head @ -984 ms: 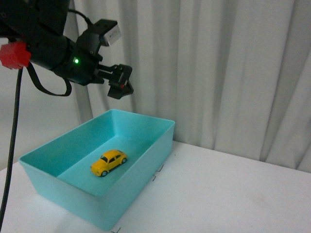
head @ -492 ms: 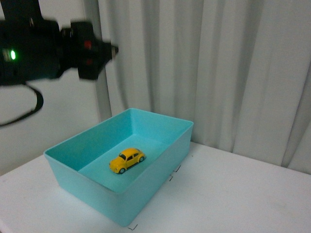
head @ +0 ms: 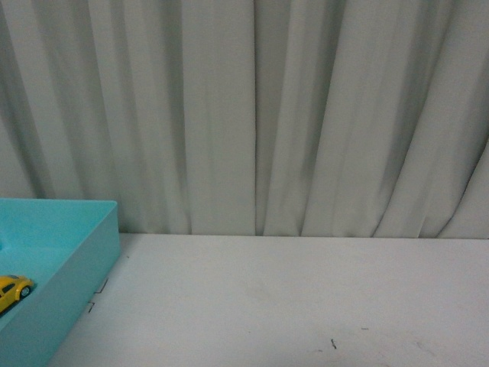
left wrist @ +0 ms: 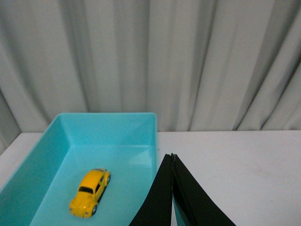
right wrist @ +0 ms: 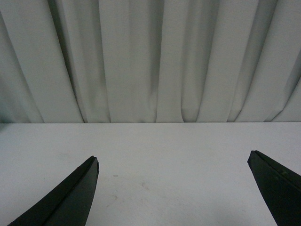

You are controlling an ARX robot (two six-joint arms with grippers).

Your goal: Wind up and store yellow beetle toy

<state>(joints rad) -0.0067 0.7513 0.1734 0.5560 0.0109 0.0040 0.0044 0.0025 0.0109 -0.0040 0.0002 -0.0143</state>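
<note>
Nearest in the left wrist view, the left hand (left wrist: 172, 157) is seen with its two dark fingers pressed together to a single tip, so it is closed and nothing is gripped; it hangs above the near wall of the turquoise bin (left wrist: 153, 141), at the corner of that wall toward the bare worktop (left wrist: 235, 160); whether it touches the bin cannot be told. In the right wrist view the right hand (right wrist: 173, 162) is spread wide, its fingers (right wrist: 77, 193) well apart over bare worktop, and nothing is held between them; the bin is not shown there.

Inside the bin the yellow beetle toy (left wrist: 90, 192) is found resting on its wheels on the floor of the bin, apart from all four walls and nearer the wall away from the left hand; nothing else is seen in the bin. In the front view only a corner of the bin (head: 92, 252) is shown, with part of the toy (head: 11, 291) on its floor; neither arm is in view there.

The storing is judged to be done, since the toy lies in the bin and is gripped by neither hand; whether it was wound cannot be told; little is judged to be left.

Behind the bin, a pale pleated curtain (head: 252, 115) closes the scene.
</note>
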